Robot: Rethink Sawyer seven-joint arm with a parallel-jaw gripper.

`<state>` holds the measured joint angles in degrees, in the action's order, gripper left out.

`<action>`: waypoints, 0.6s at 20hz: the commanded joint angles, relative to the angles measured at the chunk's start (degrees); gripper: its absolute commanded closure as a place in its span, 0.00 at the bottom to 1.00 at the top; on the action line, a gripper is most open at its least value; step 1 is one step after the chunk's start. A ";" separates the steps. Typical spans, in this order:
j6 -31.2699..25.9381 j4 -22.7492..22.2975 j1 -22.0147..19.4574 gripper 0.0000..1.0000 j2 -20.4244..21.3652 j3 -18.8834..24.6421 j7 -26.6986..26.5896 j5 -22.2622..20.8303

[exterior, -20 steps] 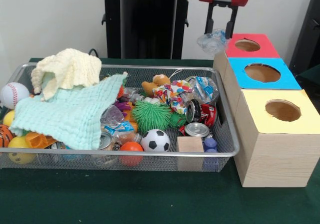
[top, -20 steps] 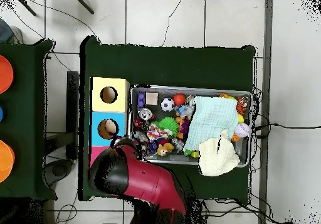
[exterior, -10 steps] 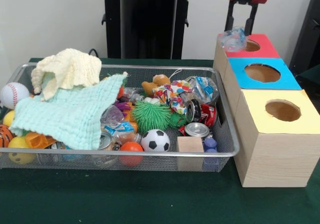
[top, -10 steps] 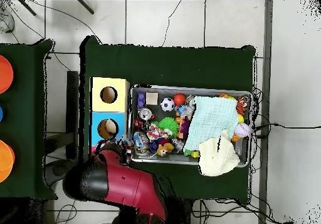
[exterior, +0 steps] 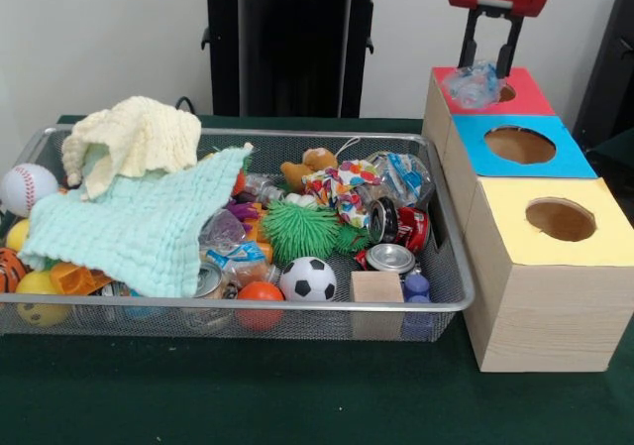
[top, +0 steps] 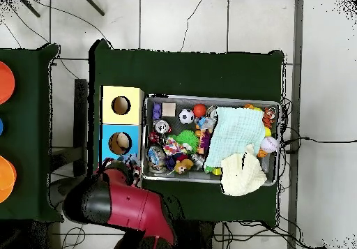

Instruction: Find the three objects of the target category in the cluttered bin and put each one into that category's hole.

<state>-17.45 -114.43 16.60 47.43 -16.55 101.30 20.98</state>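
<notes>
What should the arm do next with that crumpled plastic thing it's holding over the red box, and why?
Probably shift slightly toward the hole, then let go. The gripper holds the crumpled plastic just above the red box, but it hangs over the hole's edge rather than its middle, so it could catch on the rim.

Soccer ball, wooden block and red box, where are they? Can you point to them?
Soccer ball [exterior: 308,279], front view, on its white middle.
Wooden block [exterior: 377,287], front view, on its top face.
Red box [exterior: 525,98], front view, on its red top beside the hole.
</notes>
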 commanded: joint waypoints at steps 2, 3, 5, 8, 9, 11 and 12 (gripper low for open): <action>4.30 2.53 0.27 1.00 -5.88 2.01 16.32 3.47; 4.31 2.96 0.54 1.00 -6.37 1.96 16.60 3.67; 4.39 3.79 1.40 1.00 -7.33 1.53 17.27 4.04; 4.92 4.79 2.17 1.00 -8.70 1.15 17.72 4.66; 4.83 5.05 2.48 1.00 -8.90 1.01 17.92 4.93; 3.54 6.06 3.88 1.00 -9.20 -0.22 18.66 5.55; 2.63 6.57 4.50 1.00 -9.17 -0.79 18.96 5.80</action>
<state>-15.22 -111.76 18.99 43.34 -18.16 103.51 23.64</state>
